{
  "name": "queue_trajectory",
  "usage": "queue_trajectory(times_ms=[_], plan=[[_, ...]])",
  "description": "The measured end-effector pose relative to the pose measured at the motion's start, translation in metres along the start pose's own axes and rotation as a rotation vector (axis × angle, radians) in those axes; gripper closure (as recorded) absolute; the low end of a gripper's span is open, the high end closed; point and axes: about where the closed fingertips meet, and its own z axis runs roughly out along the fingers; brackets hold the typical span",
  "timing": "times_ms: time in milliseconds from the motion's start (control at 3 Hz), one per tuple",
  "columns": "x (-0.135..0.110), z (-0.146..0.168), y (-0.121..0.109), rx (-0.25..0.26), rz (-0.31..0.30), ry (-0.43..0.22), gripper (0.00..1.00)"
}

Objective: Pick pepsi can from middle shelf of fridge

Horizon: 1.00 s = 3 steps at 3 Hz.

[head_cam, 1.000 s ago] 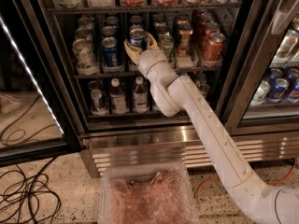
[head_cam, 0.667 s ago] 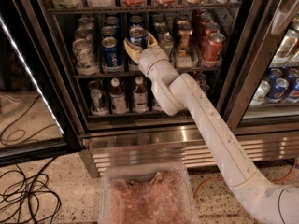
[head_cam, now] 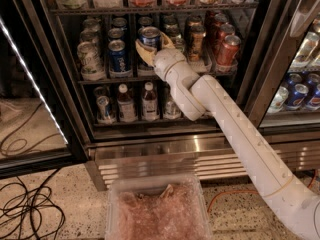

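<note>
Since 1 second ago the arm shifts only slightly, its elbow easing a little to the right, while the hand (head_cam: 151, 48) sits in nearly the same place at the front of the middle shelf (head_cam: 100, 79). The hand is up against the lower front of the pepsi can (head_cam: 150, 34), which is held just off that shelf inside the fridge (head_cam: 165, 151). The hand is closed on the can. The step in hand looks like drawing the can out. A good grip would sit square on the can's body, not near its rim. The darker blue can (head_cam: 118, 58) stands just to the left and a brown can (head_cam: 196, 38) near on the right, so any sideways swing risks knocking 1 of them. The upper shelf (head_cam: 150, 8) is close overhead, so the lift should be small. After that, a straight pull back with the can kept upright seems safest.
</note>
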Motion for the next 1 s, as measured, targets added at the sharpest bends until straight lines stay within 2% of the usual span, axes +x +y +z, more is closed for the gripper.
queue_trajectory(times_ms=[667,1000], plan=[[-0.005,-0.014,0.005,-0.106,0.035,0.007,1.0],[-0.005,-0.027,0.0,-0.163,0.04,0.025,1.0]])
